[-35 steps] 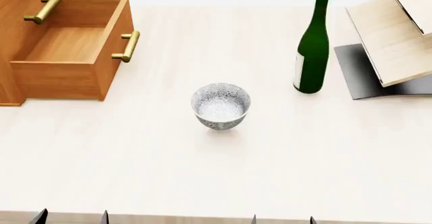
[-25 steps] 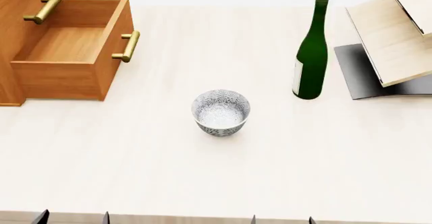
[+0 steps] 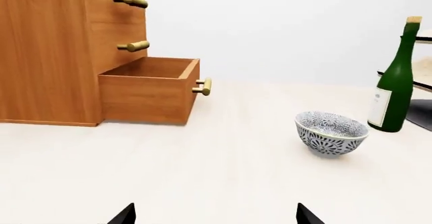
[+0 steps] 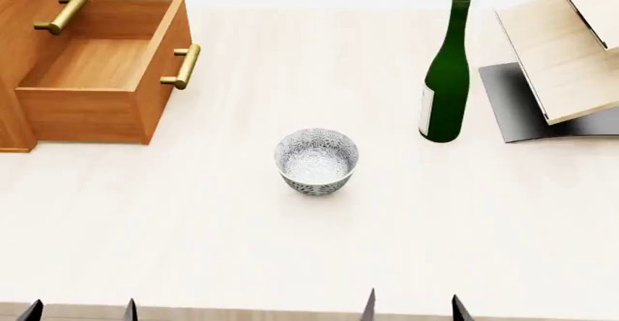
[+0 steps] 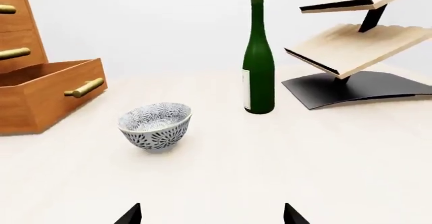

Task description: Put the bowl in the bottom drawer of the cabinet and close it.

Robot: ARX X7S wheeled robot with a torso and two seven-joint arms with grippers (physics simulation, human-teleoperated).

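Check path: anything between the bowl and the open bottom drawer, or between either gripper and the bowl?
Nothing visible. Bare table lies between the bowl and the open, empty bottom drawer. The green bottle and rack stand off on the far side of the bowl from the drawer. Both the left gripper and right gripper face it unobstructed.

All we can see of our own body are the fingertips of the two grippers. In the head view the left gripper (image 4: 80, 311) shows as two small dark, pointed tips rising at the near edge of the table (image 4: 290, 263); the right gripper (image 4: 413, 308) shows two more, slightly taller and just as dark. Each wrist view shows the same: a pair of black, wedge-shaped tips, plain and matte, with no markings, screws or cables visible. Nothing more of the arms or torso shows.
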